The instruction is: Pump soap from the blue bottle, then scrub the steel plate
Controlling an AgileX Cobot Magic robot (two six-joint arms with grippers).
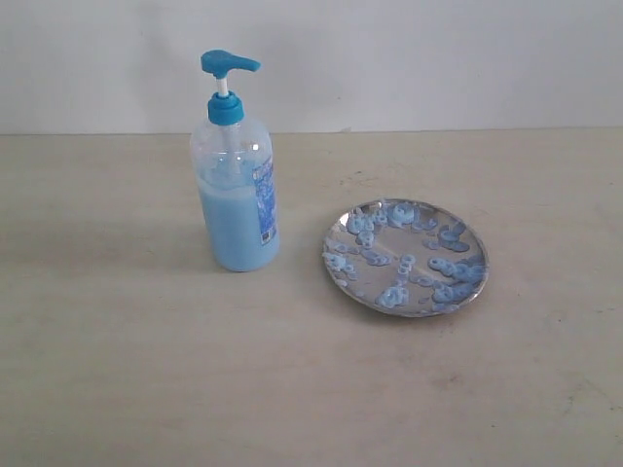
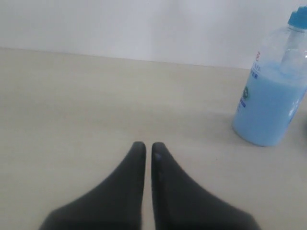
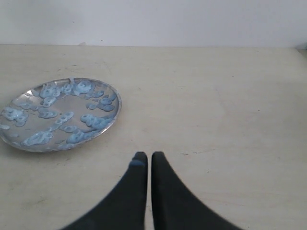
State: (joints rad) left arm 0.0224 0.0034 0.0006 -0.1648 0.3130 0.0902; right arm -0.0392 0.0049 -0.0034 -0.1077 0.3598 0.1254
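Left gripper (image 2: 148,145): dark fingers drawn together with only a thin slit between them, clasping nothing; it hovered low over the near left part of the table (image 1: 146,370), well apart from the bottle.
Right gripper (image 3: 148,155): fingers likewise pressed close and empty, over bare table near and to the right of the plate (a faint pale blue smear showed on one fingertip (image 3: 136,163)).
Steel plate (image 1: 406,257): lay flat on the table right of centre; its shallow rim and mirror-like surface were untouched by either gripper.
Soap blobs (image 1: 394,297): small light blue patches were scattered over most of the plate's surface, denser toward its rim.
Blue bottle (image 1: 234,180): stood upright just left of the plate and apart from it; its bright blue pump head pointed right, toward the plate, and its label faced right.
Soap in bottle (image 1: 232,233): pale sky-blue liquid filled roughly the lower half.
Wall (image 1: 438,58): plain white, met the table's far edge.
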